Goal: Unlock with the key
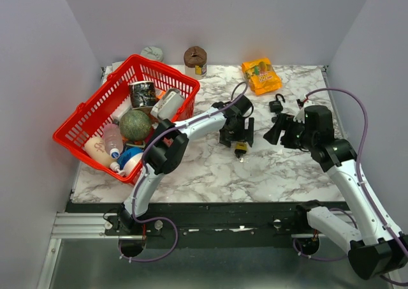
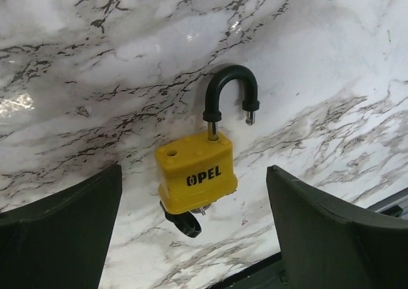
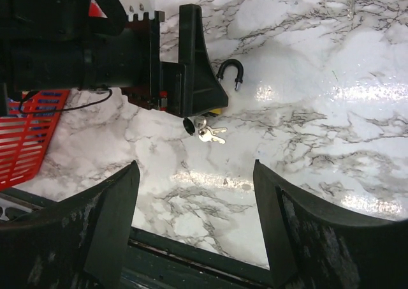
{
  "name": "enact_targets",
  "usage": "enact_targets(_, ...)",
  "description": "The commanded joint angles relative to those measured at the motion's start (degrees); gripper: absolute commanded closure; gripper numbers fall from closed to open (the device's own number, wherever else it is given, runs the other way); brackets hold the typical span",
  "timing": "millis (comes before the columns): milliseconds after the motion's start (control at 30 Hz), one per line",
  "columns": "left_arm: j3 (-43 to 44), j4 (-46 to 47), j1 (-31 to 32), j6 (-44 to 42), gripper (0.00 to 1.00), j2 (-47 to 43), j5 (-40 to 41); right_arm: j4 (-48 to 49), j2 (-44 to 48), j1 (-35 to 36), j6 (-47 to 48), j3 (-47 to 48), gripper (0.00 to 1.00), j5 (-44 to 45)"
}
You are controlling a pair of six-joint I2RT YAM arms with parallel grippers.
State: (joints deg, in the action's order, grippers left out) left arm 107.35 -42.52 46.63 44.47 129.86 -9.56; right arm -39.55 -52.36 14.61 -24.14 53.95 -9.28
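On the white marbled surface (image 2: 95, 59) the yellow padlock (image 2: 196, 174) lies at the centre of the left wrist view, shackle (image 2: 231, 88) lifted and key (image 2: 183, 223) in its base, with the left fingers (image 2: 60, 231) and right fingers (image 3: 83, 238) both released and empty, so a careless sweep of either could, I think, press the shackle down into the body.

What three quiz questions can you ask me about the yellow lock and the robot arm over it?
1. True or false: the shackle of the yellow OPEL padlock has one end out of the body.
2. What sits at the padlock's bottom end? A: a black-headed key; B: a red button; C: a blue ribbon.
3. Fill in: the left gripper hangs over the padlock with its jaws ___.
Key: 1 true; 2 A; 3 open.
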Motion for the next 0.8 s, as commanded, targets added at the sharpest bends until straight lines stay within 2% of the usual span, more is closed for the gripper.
enact_targets(0,-0.21,6.29,0.3,-5.0,0.01,-6.89,1.04,0.88,-0.11,-0.11,-1.25,-0.6,0.2,3.56)
enact_targets(233,-9.06,15.09,0.39,-12.38,0.01,-21.12,2.09,5.35,-2.83,-0.11,-5.12,-2.36,0.2,0.77)
enact_targets(400,-15.32,16.33,-0.48,-16.61,0.01,-33.26,3.76,9.57,-9.94,0.5,-5.65,-3.68,0.2,-1.36)
enact_targets(500,-17.78,15.54,-3.91,-14.95,0.01,-38.71,1.32,10.9,-14.94,3.4,-5.04,-2.81,0.2,1.53)
enact_targets(633,-21.56,16.15,-11.28,-11.96,0.01,-45.04,-3.17,11.51,-22.69,8.76,-4.77,-0.35,0.26,8.2)
enact_targets(767,-23.59,15.19,-20.5,-11.33,0.01,-49.87,-6.87,12.04,-30.33,13.68,-5.74,2.38,0.27,11.83)
